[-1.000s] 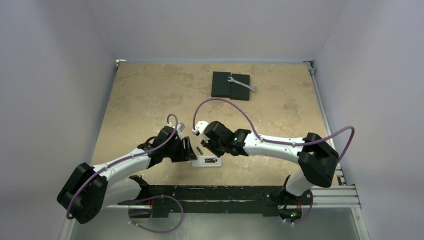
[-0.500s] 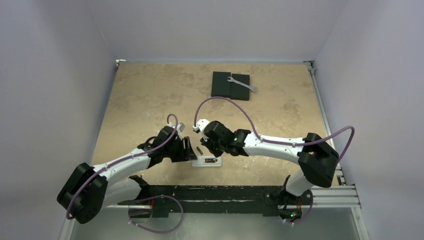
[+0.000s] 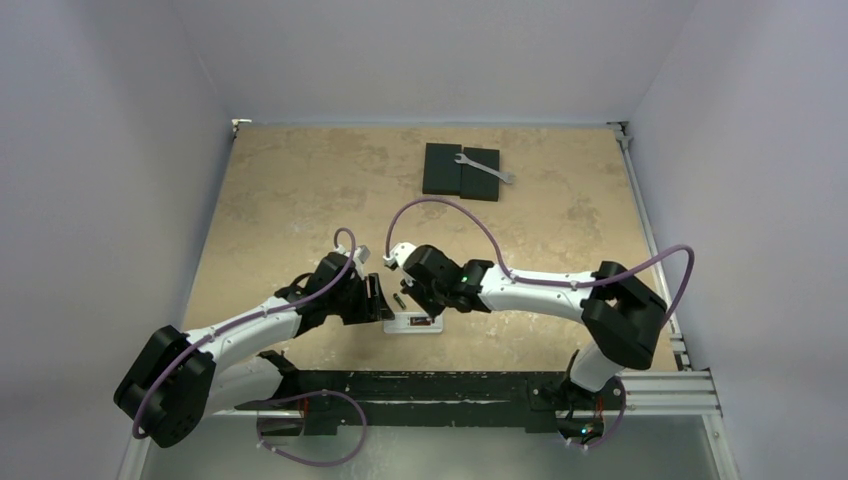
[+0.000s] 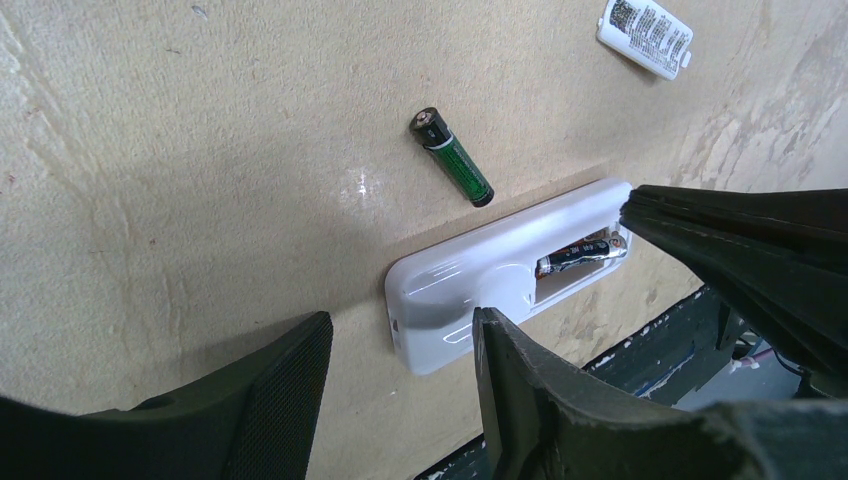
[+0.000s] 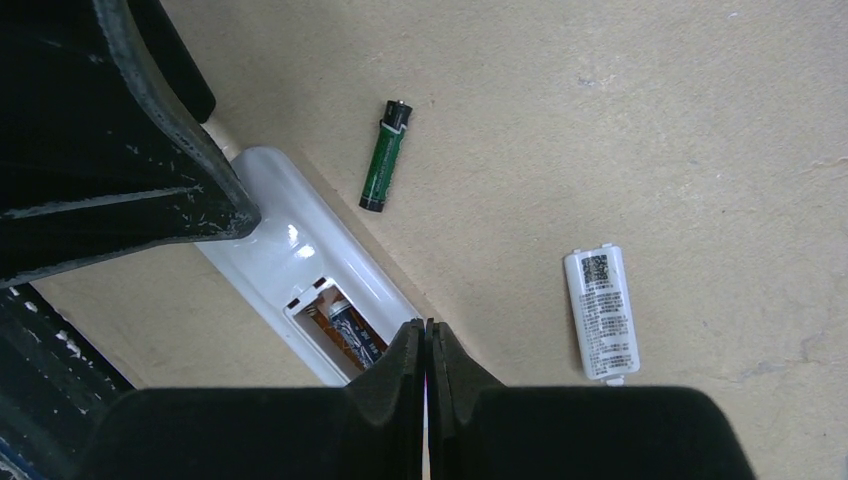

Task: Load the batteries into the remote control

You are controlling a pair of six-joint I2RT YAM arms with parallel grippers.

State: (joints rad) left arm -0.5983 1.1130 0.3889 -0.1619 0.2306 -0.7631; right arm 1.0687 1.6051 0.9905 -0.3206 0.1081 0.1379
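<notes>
white plastic rectangular remote control (image 4: 450, 285) lies back-up, one dark slim battery (image 4: 580, 255) in its recess under the pinched-closed right gripper (image 5: 425, 328), seemingly seating it. left gripper (image 4: 400, 330) gapes wide at its end. next: grasp the green cylindrical battery (image 4: 455, 160) beside it.

On the mottled tan table (image 3: 280, 200) we see the white remote control (image 4: 470, 275) lying back up near the front edge. A loose green battery (image 4: 453, 158) lies just beside it, and the battery cover (image 5: 602, 314) lies nearby. Two black flat blocks (image 3: 460, 172) touch side by side, well apart toward the back.
</notes>
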